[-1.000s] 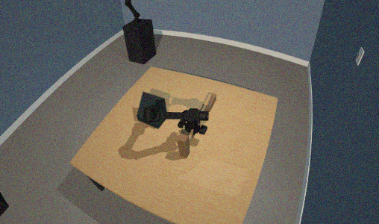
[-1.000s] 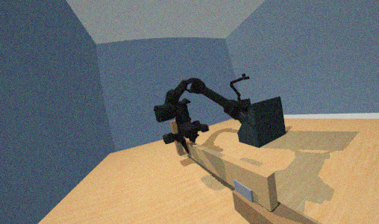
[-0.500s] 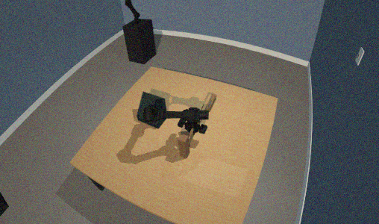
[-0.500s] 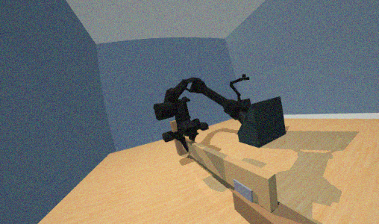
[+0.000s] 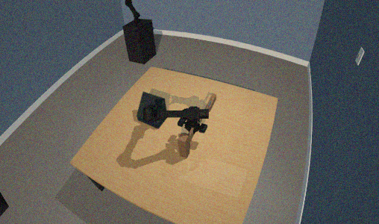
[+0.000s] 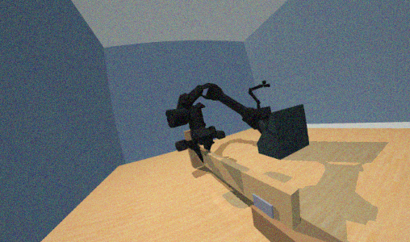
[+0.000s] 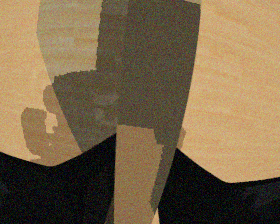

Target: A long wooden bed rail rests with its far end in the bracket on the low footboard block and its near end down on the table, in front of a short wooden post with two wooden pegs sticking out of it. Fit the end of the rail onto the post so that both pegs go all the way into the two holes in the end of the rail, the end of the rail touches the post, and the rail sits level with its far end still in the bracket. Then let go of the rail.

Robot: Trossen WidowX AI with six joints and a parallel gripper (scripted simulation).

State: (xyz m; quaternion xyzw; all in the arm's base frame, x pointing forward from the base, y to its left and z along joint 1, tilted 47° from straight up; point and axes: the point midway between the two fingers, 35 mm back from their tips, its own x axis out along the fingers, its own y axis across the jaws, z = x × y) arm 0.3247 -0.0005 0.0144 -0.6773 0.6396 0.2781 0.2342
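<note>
The long wooden rail [image 6: 240, 179] [image 7: 134, 183] [image 5: 211, 98] runs from the low footboard block [image 6: 273, 231], which carries a grey bracket plate [image 6: 264, 206], towards the short post [image 5: 183, 147] [image 6: 187, 135]. My gripper [image 5: 192, 128] [image 6: 201, 151] [image 7: 139, 139] is shut on the rail near its post end and holds that end off the table, right in front of the post. The wrist view shows the rail between my two black fingers, with the part ahead in deep shadow. The pegs and the holes are hidden, so I cannot tell whether they are engaged.
The arm's dark base box [image 5: 151, 109] [image 6: 285, 131] stands on the table beside the rail. A black pedestal [image 5: 139, 41] with a camera arm stands on the floor beyond the table's far corner. The arm casts broad shadows over the table around the post.
</note>
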